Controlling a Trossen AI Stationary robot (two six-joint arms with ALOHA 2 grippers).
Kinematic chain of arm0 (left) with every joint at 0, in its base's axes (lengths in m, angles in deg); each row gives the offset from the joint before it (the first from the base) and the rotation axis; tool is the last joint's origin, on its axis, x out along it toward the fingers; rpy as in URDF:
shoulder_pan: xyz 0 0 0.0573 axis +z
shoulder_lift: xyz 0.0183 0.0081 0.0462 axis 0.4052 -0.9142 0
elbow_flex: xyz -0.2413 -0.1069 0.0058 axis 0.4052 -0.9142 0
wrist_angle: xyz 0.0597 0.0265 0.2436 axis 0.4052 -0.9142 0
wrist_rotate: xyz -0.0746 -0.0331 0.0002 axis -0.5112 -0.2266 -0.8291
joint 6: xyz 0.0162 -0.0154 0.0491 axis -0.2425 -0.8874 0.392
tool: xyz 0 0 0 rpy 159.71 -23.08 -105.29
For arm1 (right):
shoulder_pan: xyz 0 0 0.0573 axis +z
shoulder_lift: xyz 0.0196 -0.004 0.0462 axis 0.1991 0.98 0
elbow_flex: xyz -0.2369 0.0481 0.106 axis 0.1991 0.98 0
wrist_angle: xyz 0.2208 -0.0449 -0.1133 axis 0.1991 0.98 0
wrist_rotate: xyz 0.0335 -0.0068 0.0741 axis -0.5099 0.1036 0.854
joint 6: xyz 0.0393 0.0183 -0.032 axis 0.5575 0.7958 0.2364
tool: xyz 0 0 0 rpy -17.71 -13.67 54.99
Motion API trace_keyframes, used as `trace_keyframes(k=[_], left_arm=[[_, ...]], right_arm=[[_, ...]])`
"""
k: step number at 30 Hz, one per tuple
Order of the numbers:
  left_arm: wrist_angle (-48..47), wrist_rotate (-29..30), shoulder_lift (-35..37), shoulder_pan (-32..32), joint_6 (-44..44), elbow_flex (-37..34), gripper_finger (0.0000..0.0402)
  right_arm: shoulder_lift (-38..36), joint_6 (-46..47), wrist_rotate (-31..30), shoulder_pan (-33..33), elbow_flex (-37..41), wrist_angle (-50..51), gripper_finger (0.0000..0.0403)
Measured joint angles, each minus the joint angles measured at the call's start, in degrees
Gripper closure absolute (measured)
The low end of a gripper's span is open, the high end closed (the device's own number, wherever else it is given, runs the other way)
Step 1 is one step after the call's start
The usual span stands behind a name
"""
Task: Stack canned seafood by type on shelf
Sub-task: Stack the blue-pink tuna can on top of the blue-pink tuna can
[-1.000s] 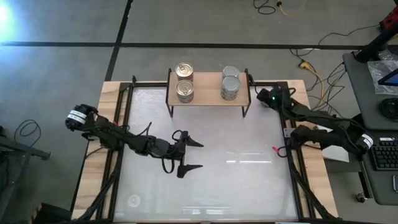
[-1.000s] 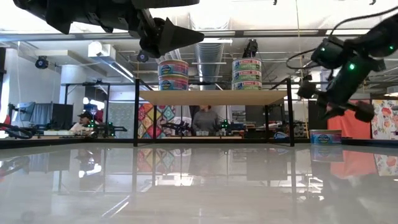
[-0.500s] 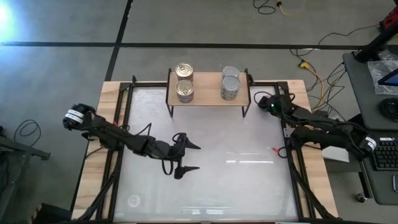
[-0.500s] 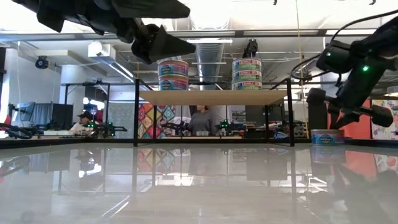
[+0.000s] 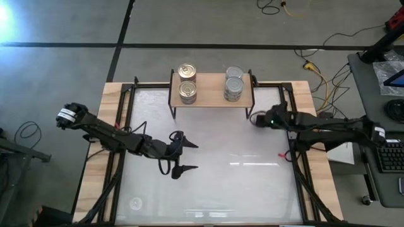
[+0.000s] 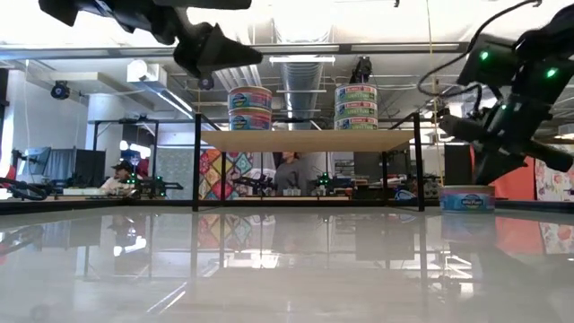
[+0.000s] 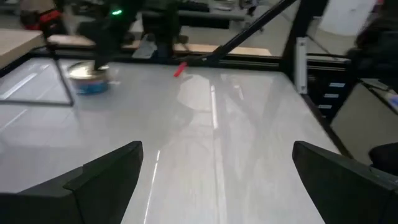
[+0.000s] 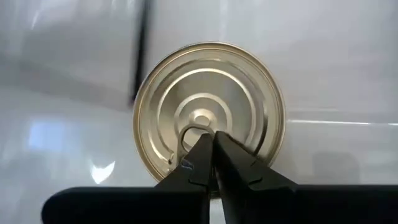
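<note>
**Closed tips over a loose tin beside the shelf leg**

The right pincer (image 8: 212,144) hangs directly over a gold-lidded tin (image 8: 209,118), its fingers pressed together with the tips at the pull ring. In that state it cannot straddle the can; if it descends as it is, it is likely to push or skid the tin across the slick desk (image 5: 221,183) rather than grip it. Hooking the ring could also tilt the can.

This tin (image 6: 466,198) stands on the desk at the right of the low view, just beside the shelf's right leg. In the overhead frame the right pincer (image 5: 255,118) sits right of centre, below the shelf (image 5: 211,99), so a sideways nudge could knock the can against the leg.

Two groups already stand on the board: gold-lidded tins (image 5: 187,82) upper centre-left, silver-lidded ones (image 5: 233,84) to their right.

The left pincer (image 5: 183,156), fingers wide apart and empty, hovers left of centre over bare desk, well apart from the shelf. The lower half of the desk offers open room.
</note>
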Motion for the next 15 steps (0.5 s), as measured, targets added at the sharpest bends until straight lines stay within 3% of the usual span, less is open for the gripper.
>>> trace_keyframes(k=[4, 8, 15], left_arm=[[-5.1, 2.5, 0.7, 0.0, -2.4, 0.0, 0.0003], [-4.2, 3.8, 0.6, 0.0, -4.5, 0.0, 0.0003], [6.5, 7.6, -4.9, -0.4, -6.4, 0.0, 0.0003]], right_arm=[[0.2, 2.1, 3.5, 10.1, -1.3, 1.2, 0.039], [1.9, 7.4, 3.3, 21.7, -2.7, 3.6, 0.039], [14.5, 17.4, -4.5, 38.3, -5.3, -5.9, 0.039]])
